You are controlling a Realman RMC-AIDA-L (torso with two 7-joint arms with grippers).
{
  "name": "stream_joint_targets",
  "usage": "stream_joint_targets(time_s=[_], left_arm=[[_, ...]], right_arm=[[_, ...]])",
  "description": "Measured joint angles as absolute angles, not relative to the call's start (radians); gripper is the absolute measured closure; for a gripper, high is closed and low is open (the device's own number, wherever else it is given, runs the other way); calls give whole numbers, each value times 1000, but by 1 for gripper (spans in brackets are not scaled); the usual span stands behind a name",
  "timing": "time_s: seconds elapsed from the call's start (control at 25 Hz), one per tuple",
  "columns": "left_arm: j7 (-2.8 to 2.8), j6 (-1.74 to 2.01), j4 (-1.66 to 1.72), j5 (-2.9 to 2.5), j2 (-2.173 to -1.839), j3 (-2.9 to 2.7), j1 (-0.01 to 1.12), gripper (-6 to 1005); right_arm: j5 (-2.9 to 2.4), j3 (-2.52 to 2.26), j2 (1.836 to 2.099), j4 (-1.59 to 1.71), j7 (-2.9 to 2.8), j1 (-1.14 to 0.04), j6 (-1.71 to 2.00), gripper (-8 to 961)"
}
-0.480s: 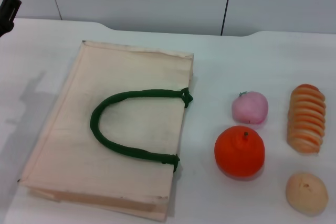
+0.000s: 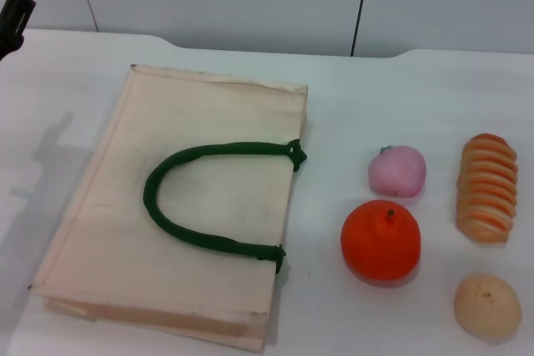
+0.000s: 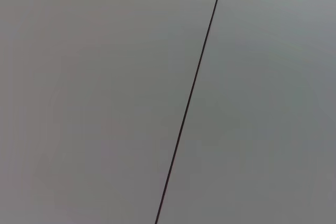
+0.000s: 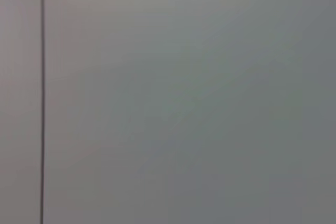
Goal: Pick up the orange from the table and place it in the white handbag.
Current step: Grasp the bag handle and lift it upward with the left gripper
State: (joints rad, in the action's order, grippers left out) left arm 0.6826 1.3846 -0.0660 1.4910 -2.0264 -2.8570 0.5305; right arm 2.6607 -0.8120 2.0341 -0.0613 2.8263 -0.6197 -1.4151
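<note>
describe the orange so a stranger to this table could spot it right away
Start at the white handbag lying flat on the table and look to its right. The orange is nearest the bag's handle end, the largest, glossy orange-red, unlike the pink fruit behind it.

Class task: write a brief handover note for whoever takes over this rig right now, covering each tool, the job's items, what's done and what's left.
Left tool: parked at the table's far left edge, holding nothing.
Right tool: out of view.
Orange: on the table, right of the white handbag, near the pink fruit.
Handbag: lying flat, handles on top.
Done: nothing.
Left: pick up the orange, place it in the bag.
</note>
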Motion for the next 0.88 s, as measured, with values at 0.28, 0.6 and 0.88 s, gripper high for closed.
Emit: stream_joint_targets(time_s=[0.28, 0.6, 0.88], left_arm=[[683, 1384, -66, 1491, -2026, -2859, 531, 285], [683, 1382, -66, 1489, -2026, -2859, 533, 285], [700, 1387, -66, 1437, -2025, -2861, 534, 285]], right_arm=[[2641, -823, 2036, -68, 2917, -623, -1445, 150], [2602, -827, 2032, -67, 2923, -622, -1425, 150], [2602, -836, 2030, -70, 2869, -610, -1408, 150]])
